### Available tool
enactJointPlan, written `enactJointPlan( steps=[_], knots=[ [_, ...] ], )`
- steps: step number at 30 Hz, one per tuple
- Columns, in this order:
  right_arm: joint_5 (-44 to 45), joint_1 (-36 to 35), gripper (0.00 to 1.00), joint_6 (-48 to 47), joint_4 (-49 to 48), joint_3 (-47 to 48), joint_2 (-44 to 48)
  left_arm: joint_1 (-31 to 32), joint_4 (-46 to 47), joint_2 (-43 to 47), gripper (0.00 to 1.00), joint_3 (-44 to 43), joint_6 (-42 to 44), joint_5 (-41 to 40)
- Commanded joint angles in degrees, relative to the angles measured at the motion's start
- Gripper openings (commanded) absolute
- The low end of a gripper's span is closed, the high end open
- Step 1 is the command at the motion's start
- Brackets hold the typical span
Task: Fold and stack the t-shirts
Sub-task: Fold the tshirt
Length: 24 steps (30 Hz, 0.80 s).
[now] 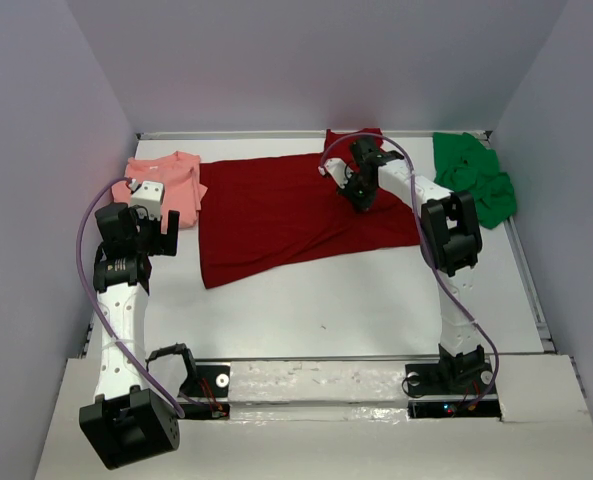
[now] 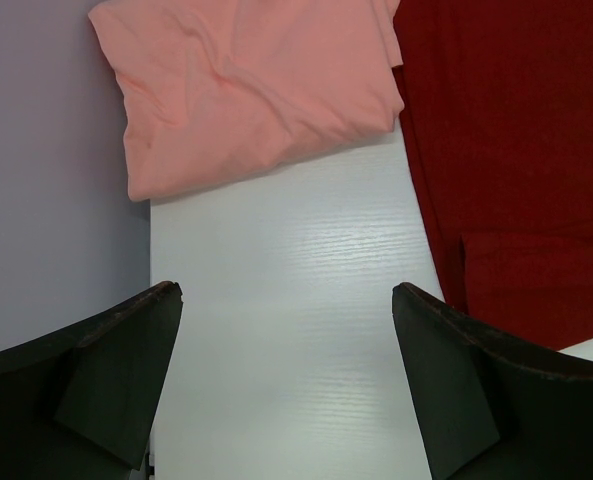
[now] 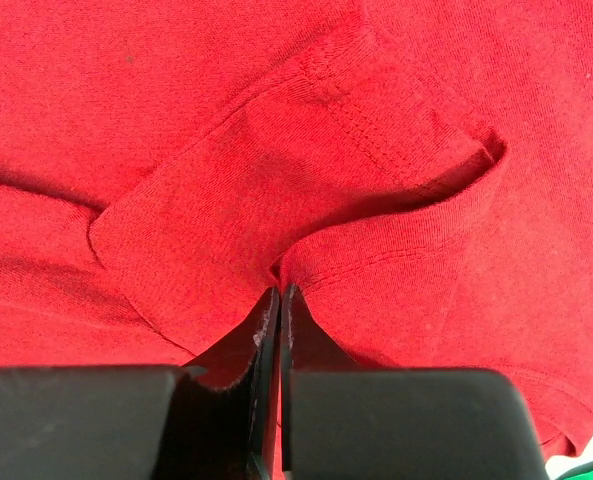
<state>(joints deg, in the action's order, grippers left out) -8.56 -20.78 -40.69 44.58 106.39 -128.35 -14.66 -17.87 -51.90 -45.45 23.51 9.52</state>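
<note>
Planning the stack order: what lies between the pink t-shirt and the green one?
The dark red t-shirt, spread out, with the right gripper shut on its cloth. The top view shows it.

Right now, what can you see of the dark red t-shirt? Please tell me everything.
The dark red t-shirt is plain, knit-looking cloth with stitched hems. It lies spread out, mostly flat but wrinkled, across the far middle of the white table, with one part reaching toward the back edge. Its left edge lies against the salmon pink t-shirt. The right gripper is shut on a raised fold of it near a hem, on its right part.
</note>
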Motion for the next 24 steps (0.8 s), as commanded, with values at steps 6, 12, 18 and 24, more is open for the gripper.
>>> enactJointPlan(
  steps=[6, 12, 18, 24],
  knots=[
    [5.5, -0.1, 0.0, -1.8, 0.4, 3.0, 2.8, -0.2, 0.1, 1.4, 0.99, -0.1, 0.1, 0.5],
    [11.4, 0.5, 0.0, -3.2, -1.2, 5.7, 2.1, -0.2, 0.1, 1.8, 0.99, 0.1, 0.1, 0.4],
    [12.7, 0.5, 0.0, -4.7, -1.9, 9.4, 0.0, -0.2, 0.1, 2.0, 0.99, 0.3, 0.2, 0.1],
    [15.2, 0.5, 0.0, -5.8, -4.8, 9.4, -2.2, -0.2, 0.1, 1.8, 0.99, 0.4, 0.3, 0.0]
  ],
)
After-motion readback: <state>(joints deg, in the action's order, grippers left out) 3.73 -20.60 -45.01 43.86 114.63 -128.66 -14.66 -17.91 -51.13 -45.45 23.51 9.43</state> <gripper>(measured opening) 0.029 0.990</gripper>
